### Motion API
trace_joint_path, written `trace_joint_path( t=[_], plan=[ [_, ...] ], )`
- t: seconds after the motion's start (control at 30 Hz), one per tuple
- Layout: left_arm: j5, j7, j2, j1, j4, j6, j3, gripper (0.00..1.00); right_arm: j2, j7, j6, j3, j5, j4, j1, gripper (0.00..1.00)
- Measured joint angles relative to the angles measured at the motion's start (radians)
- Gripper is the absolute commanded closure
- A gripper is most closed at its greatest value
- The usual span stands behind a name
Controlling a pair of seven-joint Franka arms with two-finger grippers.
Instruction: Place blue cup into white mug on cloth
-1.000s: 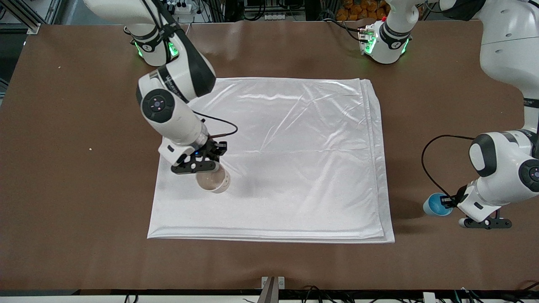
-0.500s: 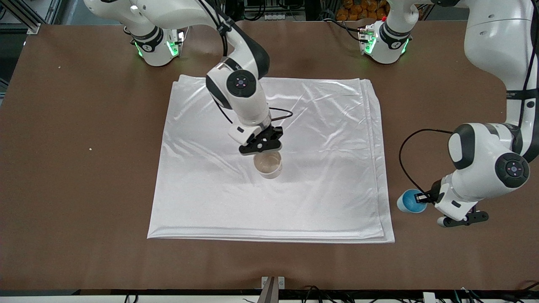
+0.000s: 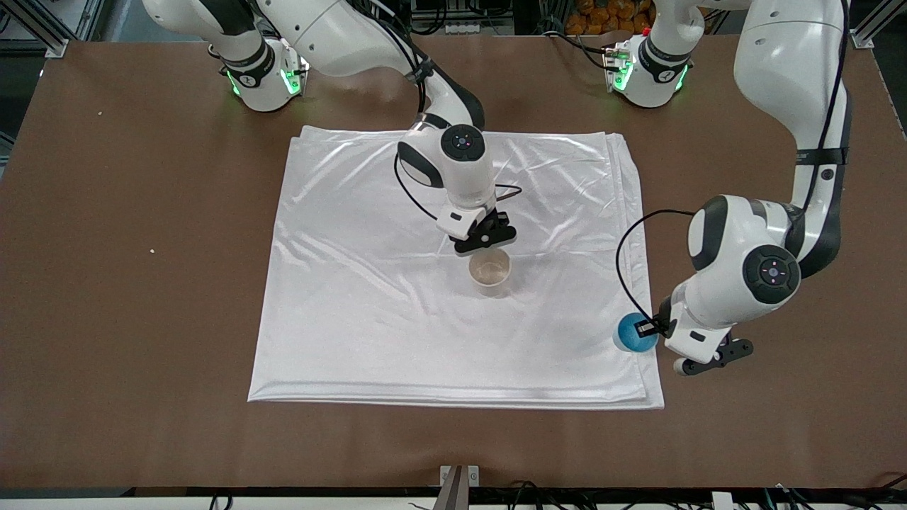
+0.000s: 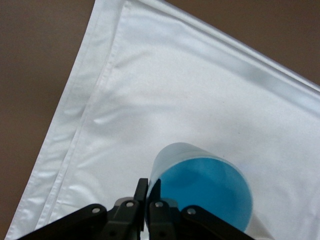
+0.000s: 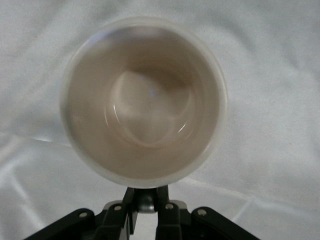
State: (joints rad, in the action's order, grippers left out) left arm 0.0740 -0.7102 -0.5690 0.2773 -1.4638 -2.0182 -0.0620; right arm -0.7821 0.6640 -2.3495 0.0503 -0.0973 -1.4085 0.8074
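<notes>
We are holding the white mug (image 3: 489,272) in the right hand (image 3: 485,239), whose fingers are pinching the mug's handle; the mug is over the middle of the cloth (image 3: 354,297), and we cannot tell whether its base is touching the fabric. We are carrying the blue cup (image 3: 635,333) in the left hand (image 3: 655,329), fingers pressed onto its rim, over the cloth's edge at the left arm's end of the counter (image 3: 142,319).

To do this step well, we judge that the mug should be seated flat and upright on the cloth, and that the cup should be kept upright and brought directly over the mug's mouth before lowering, since the cup is only slightly narrower than the mug.

The front view is showing the wide gap between cup and mug. The right wrist view is showing the mug (image 5: 144,102) empty, its mouth open and unobstructed. The left wrist view is showing one finger (image 4: 141,195) inside and one outside the cup (image 4: 202,187), with the cloth's layered edge (image 4: 75,145) below.
</notes>
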Motion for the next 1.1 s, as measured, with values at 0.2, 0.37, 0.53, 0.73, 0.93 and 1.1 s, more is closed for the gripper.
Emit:
trace_joint_path(
  t=[0.2, 0.37, 0.53, 0.73, 0.93, 1.1],
  plan=[
    [0.000, -0.076, 0.002, 0.010, 0.000, 0.004, -0.048, 1.00, 0.070, 0.000, 0.142, 0.006, 0.000, 0.025, -0.037, 0.00],
    [0.000, -0.144, 0.002, 0.055, 0.000, 0.005, -0.065, 1.00, 0.198, 0.000, 0.320, 0.053, 0.000, 0.041, -0.121, 0.00],
    [0.000, -0.216, 0.002, 0.117, 0.000, 0.006, -0.067, 1.00, 0.339, 0.000, 0.466, 0.114, 0.002, 0.041, -0.230, 0.00],
    [0.000, -0.292, 0.001, 0.193, -0.003, 0.009, -0.068, 1.00, 0.477, -0.001, 0.614, 0.199, 0.002, 0.038, -0.394, 0.00],
    [0.000, -0.331, -0.017, 0.240, -0.011, 0.014, -0.067, 1.00, 0.577, -0.066, 0.712, 0.235, 0.002, 0.028, -0.538, 0.00],
    [0.000, -0.331, -0.048, 0.250, -0.013, 0.013, -0.066, 1.00, 0.655, -0.235, 0.737, 0.239, 0.002, -0.004, -0.651, 0.00]
  ],
)
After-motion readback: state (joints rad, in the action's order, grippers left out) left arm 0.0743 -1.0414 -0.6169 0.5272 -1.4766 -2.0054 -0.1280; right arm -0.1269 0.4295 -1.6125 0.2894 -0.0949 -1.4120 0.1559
